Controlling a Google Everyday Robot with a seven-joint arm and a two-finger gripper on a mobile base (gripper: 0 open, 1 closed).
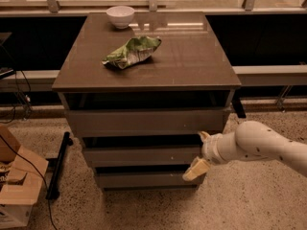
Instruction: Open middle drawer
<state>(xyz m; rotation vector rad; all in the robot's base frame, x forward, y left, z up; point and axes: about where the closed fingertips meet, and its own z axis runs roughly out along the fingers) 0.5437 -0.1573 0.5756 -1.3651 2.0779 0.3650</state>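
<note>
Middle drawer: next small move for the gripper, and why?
Probably ease the gripper in toward the middle drawer so a finger catches behind its top edge. The gripper sits open at the front's right end, one finger at the dark gap above it, the other by its lower edge. The front has no handle, so that gap looks like the only purchase before pulling.

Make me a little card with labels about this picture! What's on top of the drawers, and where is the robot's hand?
top: grey-brown cabinet top
on top: small white bowl at the back; crumpled green bag nearer the middle
target: flat grey-brown middle drawer, second of three stacked fronts
hand: cream two-finger gripper, open, at the middle drawer's right end
floor: cardboard box, lower left
</note>
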